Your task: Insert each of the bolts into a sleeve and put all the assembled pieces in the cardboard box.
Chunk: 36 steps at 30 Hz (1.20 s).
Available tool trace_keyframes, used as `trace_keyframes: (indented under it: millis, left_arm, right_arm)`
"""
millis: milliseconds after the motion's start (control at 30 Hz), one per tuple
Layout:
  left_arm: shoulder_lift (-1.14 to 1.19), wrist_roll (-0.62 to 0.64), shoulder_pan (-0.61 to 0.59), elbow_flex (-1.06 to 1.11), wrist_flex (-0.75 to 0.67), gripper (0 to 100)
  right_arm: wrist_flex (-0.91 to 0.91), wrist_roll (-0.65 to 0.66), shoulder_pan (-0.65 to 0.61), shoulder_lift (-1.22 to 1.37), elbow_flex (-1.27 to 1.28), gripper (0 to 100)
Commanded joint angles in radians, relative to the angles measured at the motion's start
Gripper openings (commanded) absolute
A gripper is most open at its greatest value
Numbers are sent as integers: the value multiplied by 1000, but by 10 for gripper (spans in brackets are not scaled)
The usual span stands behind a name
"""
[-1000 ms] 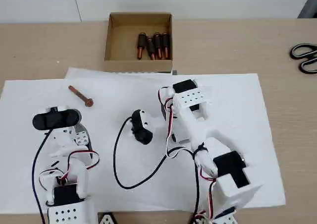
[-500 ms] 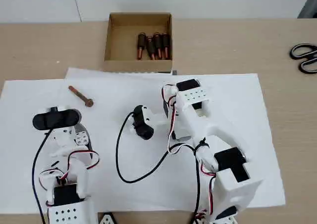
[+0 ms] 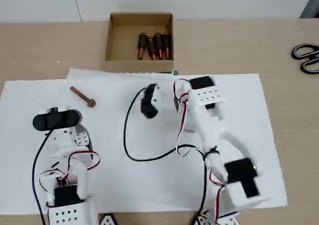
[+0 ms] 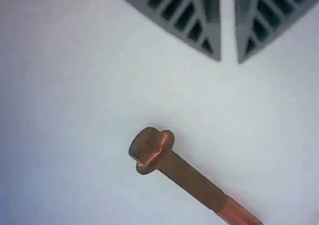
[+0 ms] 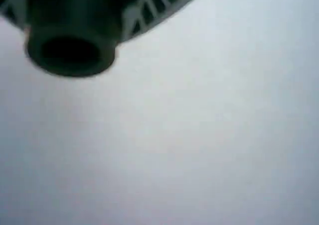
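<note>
Tan wooden table [image 3: 239, 46] w/ a white paper sheet [image 3: 244, 110] over its near part; both my arms sit over the sheet. Left gripper [image 4: 228, 60]: grey ribbed fingers [image 4: 192, 21] all but pressed together, thin slit btwn them, nothing in it. Copper-coloured flanged bolt [image 4: 151, 149] lies flat on the paper just ahead of those tips, not touching, head end nearer the tips, shank pointing away. Right gripper [image 5: 75, 6] pinches a black tubular sleeve [image 5: 70, 53], open end sticking out past the tips, over bare paper. Right arm [image 3: 209, 120] is stretched fwd; the bolt sits well apart from it, off to its left. Brown open cardboard box [image 3: 107, 41] stands on the table beyond the sheet, ahead of the right gripper. Four assembled bolt-and-sleeve pieces [image 3: 154, 46] lie side by side inside, in the half on the right arm's side. Black-handled scissors [image 3: 306, 57] lie far off to that arm's right.
</note>
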Motion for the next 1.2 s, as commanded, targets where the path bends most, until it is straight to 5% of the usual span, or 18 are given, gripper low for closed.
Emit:
trace_keyframes:
  millis: [0, 267, 667, 1167]
  left_arm:
    - [-12, -2, -3, -4, -28, 8]
    - [-8, -15, -3, -19, 5, 10]
    - [31, -176, 9, -314, 252, 11]
    - [862, -210, 11, -1086, 505, 10]
  right_arm:
    - [21, -175, 10, -163, -12, 3]
    - [211, -471, 120, -366, -12, 3]
    - [363, -568, 438, -562, 6, 3]
    - [363, -609, 599, -872, 345, 3]
